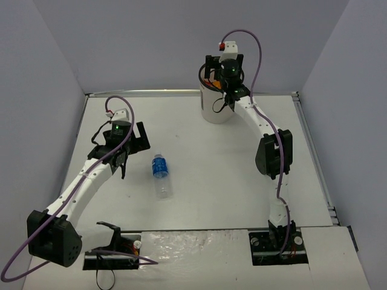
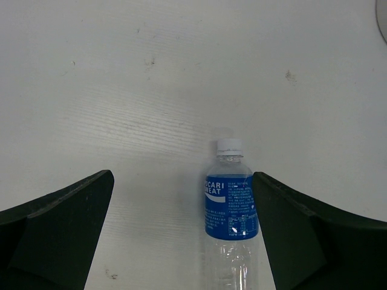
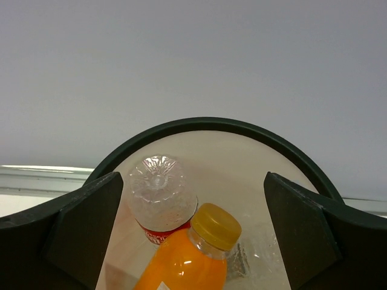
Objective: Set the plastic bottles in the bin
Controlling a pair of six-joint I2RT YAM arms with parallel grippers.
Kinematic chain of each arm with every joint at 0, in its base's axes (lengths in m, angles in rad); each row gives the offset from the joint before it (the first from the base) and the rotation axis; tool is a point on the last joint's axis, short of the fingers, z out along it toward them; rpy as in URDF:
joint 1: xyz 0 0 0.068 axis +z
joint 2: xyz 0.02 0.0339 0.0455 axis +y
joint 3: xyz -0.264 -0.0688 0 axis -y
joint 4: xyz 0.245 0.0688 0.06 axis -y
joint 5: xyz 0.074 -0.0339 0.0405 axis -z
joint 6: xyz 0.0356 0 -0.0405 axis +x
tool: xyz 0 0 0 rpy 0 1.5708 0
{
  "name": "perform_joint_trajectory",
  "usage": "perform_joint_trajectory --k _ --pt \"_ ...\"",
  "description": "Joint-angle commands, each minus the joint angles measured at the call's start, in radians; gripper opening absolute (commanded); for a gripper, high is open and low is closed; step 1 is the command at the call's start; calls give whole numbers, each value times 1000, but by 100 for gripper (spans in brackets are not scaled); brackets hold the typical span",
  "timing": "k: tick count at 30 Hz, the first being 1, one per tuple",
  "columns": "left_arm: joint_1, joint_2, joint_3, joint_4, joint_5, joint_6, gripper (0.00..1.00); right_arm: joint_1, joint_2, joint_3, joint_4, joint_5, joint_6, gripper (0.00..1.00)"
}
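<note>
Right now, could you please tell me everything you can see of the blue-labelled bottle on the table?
The blue-labelled bottle is small, clear plastic and looks empty, with a white screw cap on and a blue wrap label printed in white. It lies on its side on the white table, left of centre, cap pointing away from the arm bases. Only the table touches it; the open left gripper is poised beside it without contact.
</note>
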Motion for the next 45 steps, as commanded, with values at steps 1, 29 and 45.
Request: perform_joint_trajectory --k 1,29,45 --pt "6 -39 52 1 7 -21 97 -5 -152 -16 93 -14 -8 100" --pt "-225 46 28 -69 -105 -90 97 4 -1102 -1168 202 45 322 100" --pt "-272 232 24 -22 -51 -87 97 4 -1151 -1329 177 99 337 100"
